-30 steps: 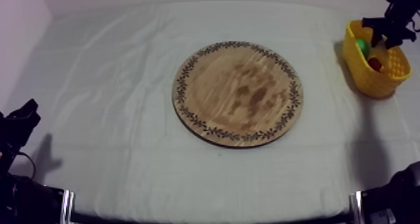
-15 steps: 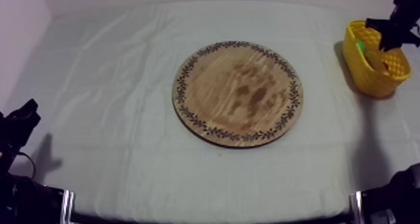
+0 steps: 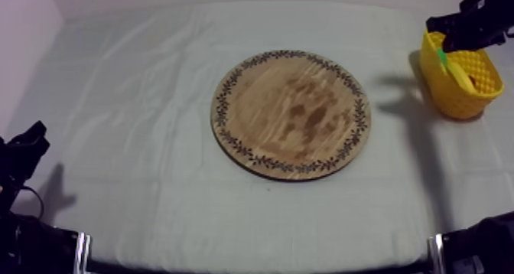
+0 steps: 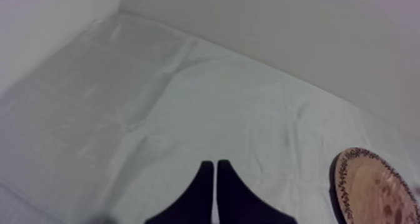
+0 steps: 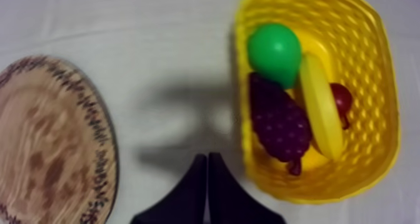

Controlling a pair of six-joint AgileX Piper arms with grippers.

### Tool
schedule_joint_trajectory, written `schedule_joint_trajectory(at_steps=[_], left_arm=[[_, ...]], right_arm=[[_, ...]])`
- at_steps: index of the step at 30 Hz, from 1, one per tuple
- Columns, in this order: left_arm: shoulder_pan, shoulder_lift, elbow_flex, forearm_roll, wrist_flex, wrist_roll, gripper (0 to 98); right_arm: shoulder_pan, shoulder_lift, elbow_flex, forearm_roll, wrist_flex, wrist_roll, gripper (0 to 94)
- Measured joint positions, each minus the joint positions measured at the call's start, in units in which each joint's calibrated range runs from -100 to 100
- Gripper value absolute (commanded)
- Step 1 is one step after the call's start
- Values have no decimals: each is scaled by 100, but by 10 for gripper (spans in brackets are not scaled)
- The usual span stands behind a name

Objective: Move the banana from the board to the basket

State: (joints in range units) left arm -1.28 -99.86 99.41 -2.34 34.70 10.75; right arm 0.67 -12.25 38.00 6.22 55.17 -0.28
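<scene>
Small red fruit [image 5: 342, 99] partly hidden by the banana [image 5: 322, 107], both held in the yellow basket [image 5: 375, 82] with pear [image 5: 275, 53] and grapes [image 5: 279, 123], right gripper [image 5: 207, 157] pressed together near it, left gripper [image 4: 215, 165] pressed together over the cloth [image 4: 156, 114]

This looks like a robotics lab test bench. The table is draped in a plain grey-white cloth [image 3: 138, 139], and pale, blank walls [image 4: 281, 39] close it in at the back and at my left. Black parts of my left arm [image 3: 21, 158] and right arm [image 3: 483, 243] sit at its near corners. What lies on the cloth is staged props: a board [image 3: 291, 115] and a basket [image 3: 453, 101] of toy fruit, with a banana [image 5: 322, 107], a pear [image 5: 275, 51] and grapes [image 5: 279, 123].
</scene>
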Motion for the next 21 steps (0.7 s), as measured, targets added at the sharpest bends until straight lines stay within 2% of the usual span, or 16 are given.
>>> schedule_joint_trajectory(at_steps=[7, 13, 17, 21], left_arm=[[0, 0, 0, 0, 0, 0, 1], [0, 0, 0, 0, 0, 0, 1], [0, 0, 0, 0, 0, 0, 1], [0, 0, 0, 0, 0, 0, 1]], right_arm=[[-401, -1854, 1093, -259, -612, 330, 4], [-399, -3518, 2259, -297, -1298, 423, 3], [-357, -4704, 3132, -469, -1466, 600, 4], [-325, -5787, 4038, -669, -1898, 853, 5]])
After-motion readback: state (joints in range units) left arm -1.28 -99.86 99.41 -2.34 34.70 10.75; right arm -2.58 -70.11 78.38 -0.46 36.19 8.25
